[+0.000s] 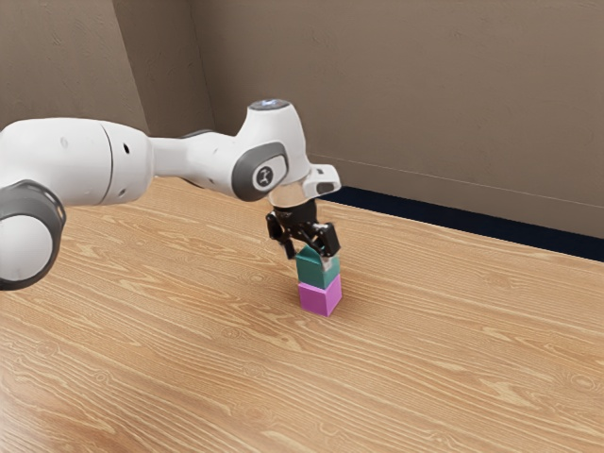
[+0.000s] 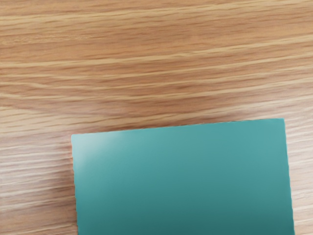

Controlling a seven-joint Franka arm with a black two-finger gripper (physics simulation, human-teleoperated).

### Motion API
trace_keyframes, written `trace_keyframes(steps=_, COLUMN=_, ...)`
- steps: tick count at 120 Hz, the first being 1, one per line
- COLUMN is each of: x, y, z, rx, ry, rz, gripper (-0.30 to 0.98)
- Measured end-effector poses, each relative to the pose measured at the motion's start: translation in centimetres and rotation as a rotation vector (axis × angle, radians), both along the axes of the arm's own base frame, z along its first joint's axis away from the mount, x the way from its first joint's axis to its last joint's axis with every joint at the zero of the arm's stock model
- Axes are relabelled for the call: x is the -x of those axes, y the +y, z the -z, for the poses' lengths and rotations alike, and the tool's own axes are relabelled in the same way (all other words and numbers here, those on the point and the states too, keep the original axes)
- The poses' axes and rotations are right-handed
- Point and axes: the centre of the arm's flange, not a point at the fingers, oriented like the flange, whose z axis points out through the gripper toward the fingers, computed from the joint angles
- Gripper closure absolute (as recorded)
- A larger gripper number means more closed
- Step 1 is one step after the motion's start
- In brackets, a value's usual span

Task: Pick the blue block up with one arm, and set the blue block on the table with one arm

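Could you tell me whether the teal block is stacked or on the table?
Stacked: the exterior view shows the teal block directly atop the pink block.

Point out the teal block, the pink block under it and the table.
Teal block (image 2: 183,181): wrist view, on its upper face.
Pink block (image 1: 313,298): exterior view, on the broader of its two visible side faces.
Table (image 1: 453,349): exterior view, on its bare wooden top.

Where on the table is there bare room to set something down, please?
Bare table runs from the two blocks toward the exterior view's right, up to the dark strip along the wall, and from the blocks to that view's lower edge. It is crowded where the teal block sits above the pink block, with the tool at the top.
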Motion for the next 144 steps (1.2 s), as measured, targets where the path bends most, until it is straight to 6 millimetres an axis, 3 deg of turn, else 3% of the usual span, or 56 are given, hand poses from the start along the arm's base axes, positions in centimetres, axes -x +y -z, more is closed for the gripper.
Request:
trace_keyframes(steps=24, x=-0.3, y=-0.2, z=-0.1, rx=-0.006, ry=-0.009, rz=0.019, gripper=0.00)
trace_keyframes(steps=43, x=-0.7, y=-0.4, z=1.1, rx=-0.006, ry=0.000, rz=0.030, gripper=0.01)
trace_keyframes(steps=81, x=-1.0, y=-0.3, z=1.5, rx=-0.017, ry=-0.004, rz=0.039, gripper=0.23)
trace_keyframes(steps=104, x=-0.9, y=-1.1, z=-0.2, rx=-0.022, ry=-0.030, rz=0.055, gripper=0.32)
trace_keyframes(steps=112, x=-0.4, y=-3.6, z=-1.7, rx=-0.022, ry=-0.052, rz=0.091, gripper=0.32)
trace_keyframes(steps=123, x=1.2, y=-10.6, z=-2.5, rx=-0.015, ry=-0.068, rz=0.188, gripper=0.32)
trace_keyframes(steps=133, x=2.5, y=-14.6, z=0.1, rx=-0.012, ry=-0.033, rz=0.244, gripper=0.32)
trace_keyframes(steps=144, x=3.3, y=-16.4, z=3.8, rx=-0.015, ry=0.019, rz=0.267, gripper=0.32)
